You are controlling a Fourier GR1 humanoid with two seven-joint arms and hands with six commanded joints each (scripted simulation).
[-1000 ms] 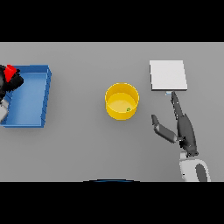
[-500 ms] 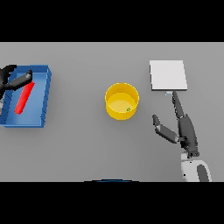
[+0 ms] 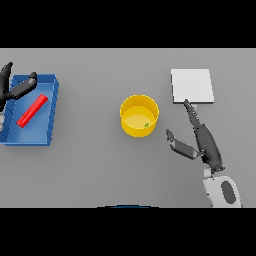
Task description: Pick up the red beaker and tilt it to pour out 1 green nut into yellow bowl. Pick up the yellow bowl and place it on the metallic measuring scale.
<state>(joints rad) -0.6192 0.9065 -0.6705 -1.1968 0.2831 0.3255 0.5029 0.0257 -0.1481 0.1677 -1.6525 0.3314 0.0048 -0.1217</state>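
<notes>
The red beaker (image 3: 32, 110) lies on its side inside the blue tray (image 3: 51, 116) at the left. My left hand (image 3: 14, 89) hovers open over the tray's far left corner, its fingers apart and clear of the beaker. The yellow bowl (image 3: 139, 115) stands upright mid-table with one green nut (image 3: 147, 125) in it. The metallic measuring scale (image 3: 192, 86), a flat pale square, lies to the bowl's right and farther back. My right hand (image 3: 202, 142) is open on the table right of the bowl, fingers stretched toward the scale's near edge, thumb pointing at the bowl.
The blue tray sits against the table's left side, with grey tabletop between it and the bowl. My right forearm (image 3: 222, 191) enters from the lower right.
My left hand has let go of the red beaker, which now lies flat in the blue tray, and has drawn back open toward the left edge. The right hand has crept slightly toward the bowl.
</notes>
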